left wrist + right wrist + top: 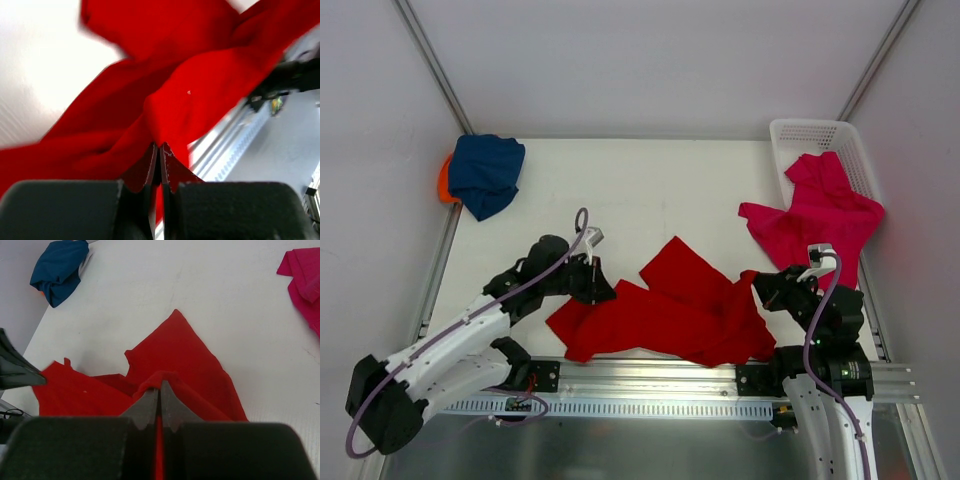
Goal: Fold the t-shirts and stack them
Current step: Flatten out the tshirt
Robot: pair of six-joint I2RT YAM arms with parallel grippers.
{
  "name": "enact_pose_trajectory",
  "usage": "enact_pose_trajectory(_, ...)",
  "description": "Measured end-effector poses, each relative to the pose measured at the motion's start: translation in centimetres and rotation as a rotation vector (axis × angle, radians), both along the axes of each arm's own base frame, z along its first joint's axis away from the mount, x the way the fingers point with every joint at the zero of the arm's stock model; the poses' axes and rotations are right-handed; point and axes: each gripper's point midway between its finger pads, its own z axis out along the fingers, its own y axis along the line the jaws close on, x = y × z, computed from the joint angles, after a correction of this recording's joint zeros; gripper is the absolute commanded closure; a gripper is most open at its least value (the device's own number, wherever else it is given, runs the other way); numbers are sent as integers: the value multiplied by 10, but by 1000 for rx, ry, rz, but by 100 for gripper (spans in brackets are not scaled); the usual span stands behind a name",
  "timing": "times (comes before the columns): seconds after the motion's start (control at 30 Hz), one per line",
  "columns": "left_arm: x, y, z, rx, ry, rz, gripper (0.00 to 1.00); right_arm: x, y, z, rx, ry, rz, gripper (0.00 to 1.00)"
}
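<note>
Grip: your left gripper (593, 280) and right gripper (766, 289) each clamp the crumpled bright red cloth t-shirt (670, 312), seemingly at opposite ends | why: to stretch it flat for folding.

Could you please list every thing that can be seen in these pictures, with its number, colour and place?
red t-shirt: one, bright red, crumpled on the near middle of the table
navy t-shirt: one, dark blue, bunched in the far left corner
orange t-shirt: one, orange, mostly hidden under the navy t-shirt
magenta t-shirt: one, pink, spilling from the basket onto the table
basket: one, white lattice, far right corner
table: one, white
rail: one, silver metal, along the near edge
left gripper: one, black, shut on the red t-shirt's left part
right gripper: one, black, shut on its right part
</note>
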Motion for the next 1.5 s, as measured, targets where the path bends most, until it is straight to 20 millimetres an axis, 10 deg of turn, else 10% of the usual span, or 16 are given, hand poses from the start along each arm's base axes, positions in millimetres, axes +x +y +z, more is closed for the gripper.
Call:
enact_pose_trajectory(0.2,-18,4,100,-150,-186,-56,100,-1,0,0,0,-4,0,99)
enact_pose_trajectory(0.47,-104,21,84,-149,-119,-274,100,-4,1,-1,1,2,10,99)
enact_pose_trajectory(0.6,-150,24,95,-235,-100,-466,75,-5,2,-1,3,2,17,100)
enact_pose_trajectory(0.63,-161,25,94,-247,-78,-514,38,-5,2,-1,3,2,18,100)
enact_pose_trajectory(0.7,-179,27,90,-267,-32,-604,1,-5,3,-1,2,2,21,99)
enact_pose_trajectory(0.93,-220,55,110,-412,-98,-768,1,-5,3,-2,2,4,24,99)
enact_pose_trajectory(1.23,-150,37,135,-303,-355,-487,1,-5,4,-8,3,23,31,99)
enact_pose_trajectory(1.5,-56,-22,-14,335,35,-243,1,-5,5,-8,4,23,37,99)
